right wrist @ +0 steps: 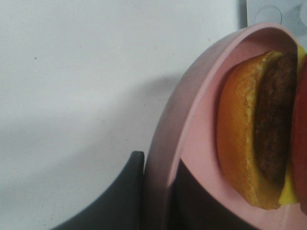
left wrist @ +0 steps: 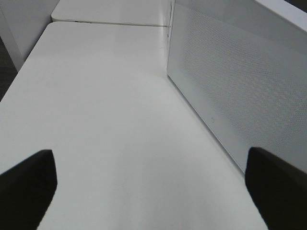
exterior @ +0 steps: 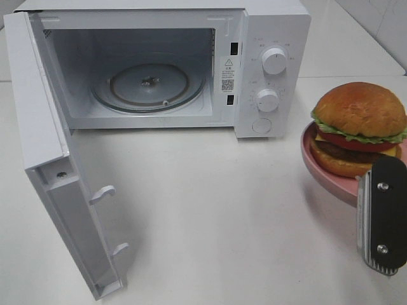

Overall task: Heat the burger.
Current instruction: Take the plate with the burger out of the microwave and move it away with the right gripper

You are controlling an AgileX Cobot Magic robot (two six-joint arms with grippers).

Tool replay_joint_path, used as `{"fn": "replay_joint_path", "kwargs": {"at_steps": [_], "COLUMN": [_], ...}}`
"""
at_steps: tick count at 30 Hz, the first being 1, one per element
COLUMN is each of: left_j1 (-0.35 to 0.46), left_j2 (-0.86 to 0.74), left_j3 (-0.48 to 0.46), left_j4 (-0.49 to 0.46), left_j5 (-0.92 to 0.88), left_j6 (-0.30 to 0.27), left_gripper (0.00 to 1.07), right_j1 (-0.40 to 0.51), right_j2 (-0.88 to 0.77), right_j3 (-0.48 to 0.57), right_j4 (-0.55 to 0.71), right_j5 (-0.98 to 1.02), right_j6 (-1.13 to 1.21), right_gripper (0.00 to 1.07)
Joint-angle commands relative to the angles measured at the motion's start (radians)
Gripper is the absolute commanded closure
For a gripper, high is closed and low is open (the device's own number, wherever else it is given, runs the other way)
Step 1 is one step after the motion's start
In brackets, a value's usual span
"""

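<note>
The burger [exterior: 359, 127], with a golden-brown bun, lettuce, tomato, cheese and patty, sits on a round pink plate [exterior: 321, 166] at the right, in front of the microwave's control panel. My right gripper [exterior: 383, 216] is shut on the plate's near rim. In the right wrist view its dark fingers [right wrist: 120, 201] clamp the pink plate rim [right wrist: 165, 143] from both sides, with the burger [right wrist: 254, 139] just beyond. My left gripper [left wrist: 153, 191] is open over bare table, with nothing between its fingertips [left wrist: 29, 184]. It does not show in the exterior high view.
A white microwave [exterior: 270, 32] stands at the back with its door [exterior: 57, 171] swung wide open to the left. A glass turntable [exterior: 149, 86] lies inside. Two knobs [exterior: 273, 60] are on its right panel. The door's perforated panel [left wrist: 240, 81] is beside my left gripper.
</note>
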Motion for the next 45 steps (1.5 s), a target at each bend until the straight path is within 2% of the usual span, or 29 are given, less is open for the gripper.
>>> {"fn": "replay_joint_path", "kwargs": {"at_steps": [1, 9, 20, 30, 45], "left_j1": [0.001, 0.001, 0.001, 0.001, 0.001], "left_j2": [-0.015, -0.015, -0.015, -0.015, -0.015], "left_j3": [0.003, 0.003, 0.003, 0.003, 0.003], "left_j4": [-0.001, -0.001, -0.001, -0.001, -0.001], "left_j5": [0.002, 0.002, 0.002, 0.002, 0.002], "left_j6": [-0.002, -0.002, -0.002, -0.002, -0.002], "left_gripper": [0.07, 0.07, 0.07, 0.07, 0.07], "right_j1": [0.003, 0.003, 0.003, 0.003, 0.001], "right_j2": [-0.016, 0.013, 0.188, 0.382, 0.658], "right_j3": [-0.009, -0.009, -0.012, -0.093, -0.163], "right_j4": [-0.091, -0.197, -0.338, -0.359, -0.414], "right_j5": [0.022, 0.141, 0.271, 0.367, 0.370], "right_j6": [0.098, 0.358, 0.843, 1.106, 1.429], "right_gripper": [1.07, 1.07, 1.07, 1.07, 1.07]}}
